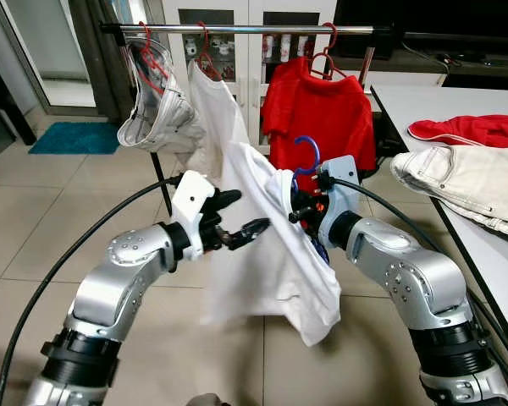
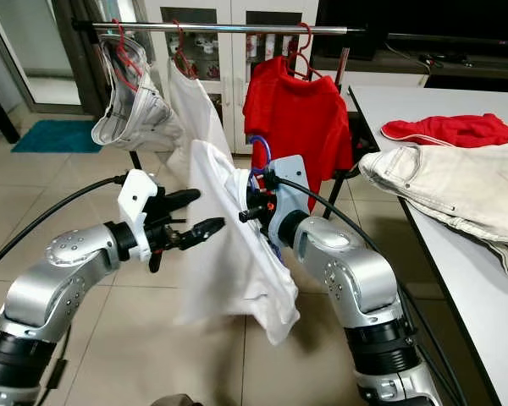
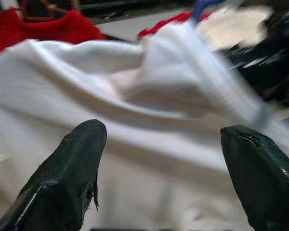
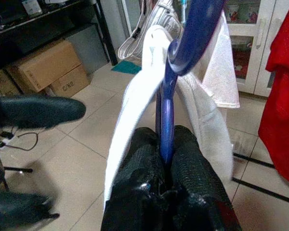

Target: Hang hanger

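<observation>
right wrist view: the right gripper [image 4: 166, 154] pinches the blue hanger [image 4: 176, 72] carrying the shirt [image 1: 279, 245]. left gripper [image 1: 241, 230] gapes wide at nine o'clock. lift the hook toward the rail [image 1: 262, 29] at twelve, keeping it upright.

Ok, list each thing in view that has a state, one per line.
right gripper: shut on the blue hanger's neck.
left gripper: open, fingers in front of the cloth.
blue hanger: off the rail, carrying the white shirt.
white shirt: draped, hanging loose.
red shirt: hung on the rail.
rail: holding three hung garments.
</observation>
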Tool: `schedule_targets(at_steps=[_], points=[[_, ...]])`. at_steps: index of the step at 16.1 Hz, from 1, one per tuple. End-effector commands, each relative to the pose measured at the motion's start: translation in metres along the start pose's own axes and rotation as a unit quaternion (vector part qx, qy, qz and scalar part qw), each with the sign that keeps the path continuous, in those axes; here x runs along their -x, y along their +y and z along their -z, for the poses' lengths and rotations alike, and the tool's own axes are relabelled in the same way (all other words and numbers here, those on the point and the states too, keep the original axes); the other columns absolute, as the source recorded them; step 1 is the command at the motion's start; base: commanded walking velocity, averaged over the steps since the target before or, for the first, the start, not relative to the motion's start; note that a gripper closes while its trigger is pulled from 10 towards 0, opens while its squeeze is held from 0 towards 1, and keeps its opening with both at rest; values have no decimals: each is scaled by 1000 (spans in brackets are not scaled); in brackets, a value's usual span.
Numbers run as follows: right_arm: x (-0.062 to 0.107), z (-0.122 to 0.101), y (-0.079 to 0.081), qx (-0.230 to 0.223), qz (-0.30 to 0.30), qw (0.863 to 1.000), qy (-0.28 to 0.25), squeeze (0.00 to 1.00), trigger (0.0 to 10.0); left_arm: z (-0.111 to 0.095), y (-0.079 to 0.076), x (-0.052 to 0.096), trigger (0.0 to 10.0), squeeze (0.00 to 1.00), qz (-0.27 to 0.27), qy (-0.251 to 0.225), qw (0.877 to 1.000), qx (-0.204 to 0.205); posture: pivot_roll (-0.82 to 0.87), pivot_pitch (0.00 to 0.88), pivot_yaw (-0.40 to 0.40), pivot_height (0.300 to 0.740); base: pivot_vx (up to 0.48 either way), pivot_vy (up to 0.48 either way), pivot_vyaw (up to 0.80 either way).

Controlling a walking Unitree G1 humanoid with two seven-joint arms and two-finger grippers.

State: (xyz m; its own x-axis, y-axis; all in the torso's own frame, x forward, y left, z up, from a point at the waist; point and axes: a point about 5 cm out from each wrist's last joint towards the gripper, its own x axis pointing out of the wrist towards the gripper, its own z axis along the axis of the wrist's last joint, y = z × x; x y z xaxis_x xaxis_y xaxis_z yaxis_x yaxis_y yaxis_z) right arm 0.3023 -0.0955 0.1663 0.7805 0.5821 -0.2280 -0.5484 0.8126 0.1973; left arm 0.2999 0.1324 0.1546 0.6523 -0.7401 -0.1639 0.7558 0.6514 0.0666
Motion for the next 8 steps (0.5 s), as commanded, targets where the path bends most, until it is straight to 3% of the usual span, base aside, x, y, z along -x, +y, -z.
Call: schedule_targets(at_steps=[1, 2, 8], points=[[1, -15, 9, 12, -17, 999, -25, 0, 10000, -6, 12, 0, 10000, 0, -23, 11, 998, -57, 38, 0, 36, 740, 0, 0, 0], [2, -16, 10, 12, -20, 999, -25, 0, 10000, -7, 17, -2, 10000, 0, -33, 12, 996, -76, 37, 0, 36, 740, 0, 0, 0], [4, -20, 16, 1, -43, 999, -28, 0, 10000, -6, 23, -12, 10000, 0, 1, -4, 995, -96, 34, 0, 40, 740, 0, 0, 0]])
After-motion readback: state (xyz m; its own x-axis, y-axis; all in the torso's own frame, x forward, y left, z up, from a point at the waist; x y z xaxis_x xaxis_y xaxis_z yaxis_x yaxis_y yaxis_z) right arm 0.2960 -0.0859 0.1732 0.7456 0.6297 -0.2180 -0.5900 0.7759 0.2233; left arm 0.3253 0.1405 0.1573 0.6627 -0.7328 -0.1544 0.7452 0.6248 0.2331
